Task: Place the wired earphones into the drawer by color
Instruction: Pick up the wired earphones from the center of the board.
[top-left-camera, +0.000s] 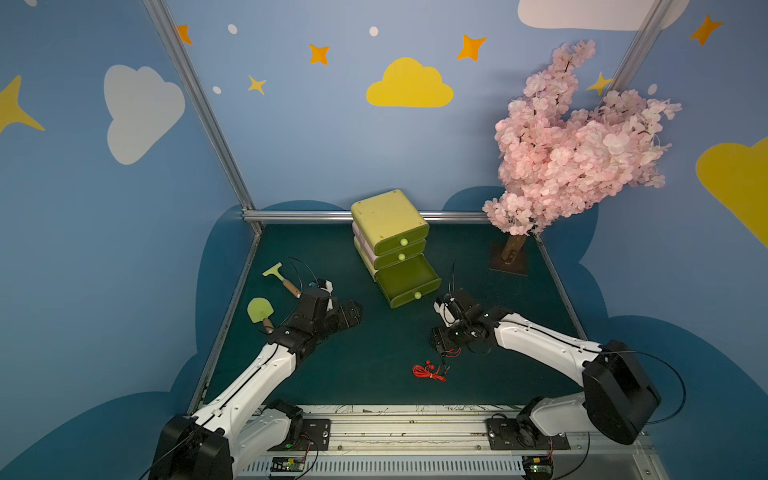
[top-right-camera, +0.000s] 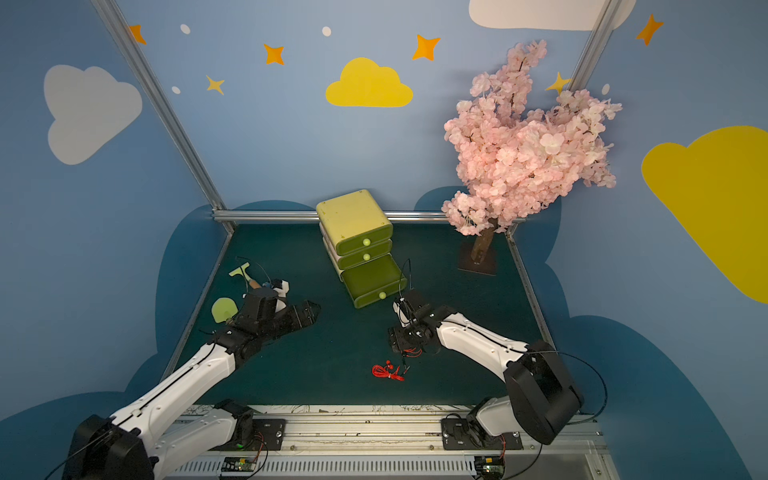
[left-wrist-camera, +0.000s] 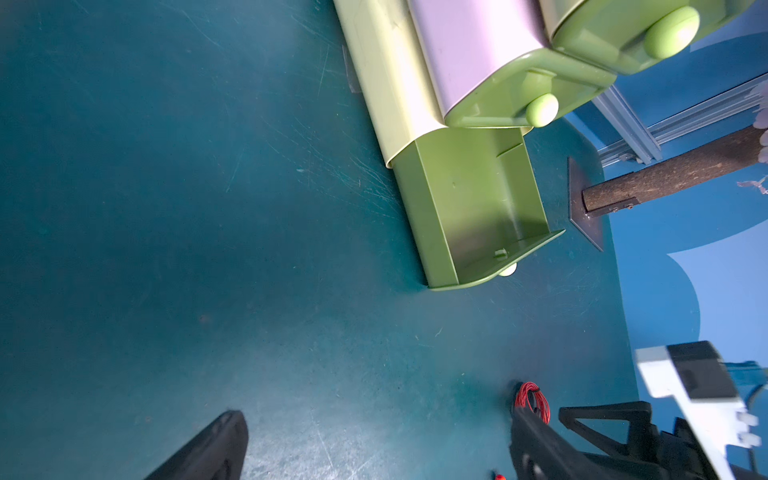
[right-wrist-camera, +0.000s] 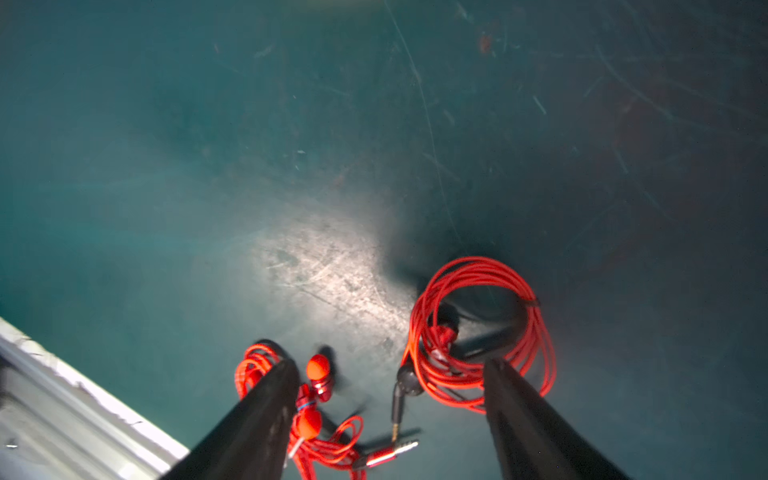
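While right fingers (right-wrist-camera: 266, 415), spread, straddle red coil (right-wrist-camera: 478, 262) and red bundle (right-wrist-camera: 318, 368) on counter (right-wrist-camera: 249, 166), gripping nothing, we see left fingers (left-wrist-camera: 208, 449) wide, empty.

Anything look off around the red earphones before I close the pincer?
Nothing spilled or broken. But the tight red bundle and the looser red coil lie close together, loose plugs nearly meeting, and the right pincer appears to straddle them. Closing here may catch both.
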